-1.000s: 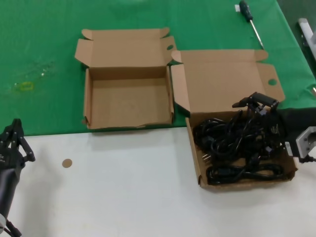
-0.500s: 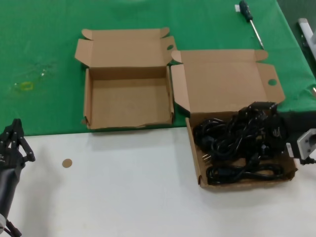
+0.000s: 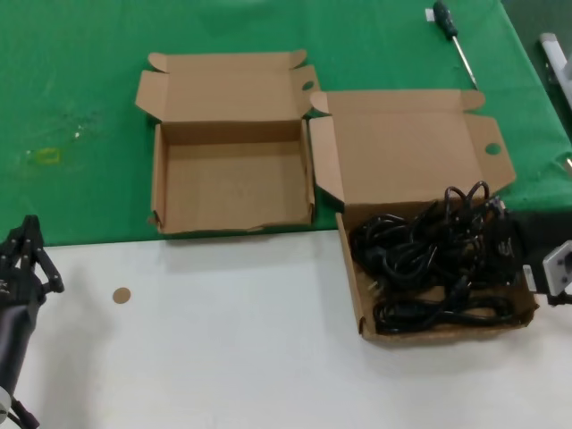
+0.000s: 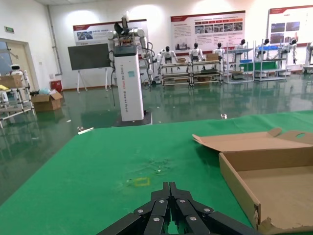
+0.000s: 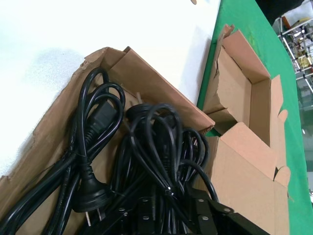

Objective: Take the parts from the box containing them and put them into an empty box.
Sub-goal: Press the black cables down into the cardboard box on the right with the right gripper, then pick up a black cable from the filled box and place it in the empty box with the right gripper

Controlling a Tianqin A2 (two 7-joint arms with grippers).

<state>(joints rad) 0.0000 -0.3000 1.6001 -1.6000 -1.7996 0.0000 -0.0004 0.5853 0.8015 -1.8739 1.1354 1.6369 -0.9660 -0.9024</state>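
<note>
Black power cords (image 3: 429, 259) lie tangled in the wider cardboard box (image 3: 356, 295), whose lid (image 3: 402, 152) stands open. My right gripper (image 3: 490, 234) is down among the cords at the box's right side and closing on a cord bundle (image 5: 161, 147); cables run between its fingers (image 5: 142, 213), and loops stick up above it. The smaller box (image 3: 157, 179) to the left is open and holds nothing; it also shows in the right wrist view (image 5: 239, 93) and the left wrist view (image 4: 239, 181). My left gripper (image 3: 27, 246) is parked at the lower left, shut and empty.
A screwdriver (image 3: 454, 36) lies on the green cloth (image 3: 71, 107) at the far right back. A small brown disc (image 3: 121, 294) lies on the white table (image 3: 223, 357). A white object (image 3: 556, 54) sits at the right edge.
My right gripper went from open above the cords down into them and is closing. Loops of cord now stand up above it. The left arm has not moved.
</note>
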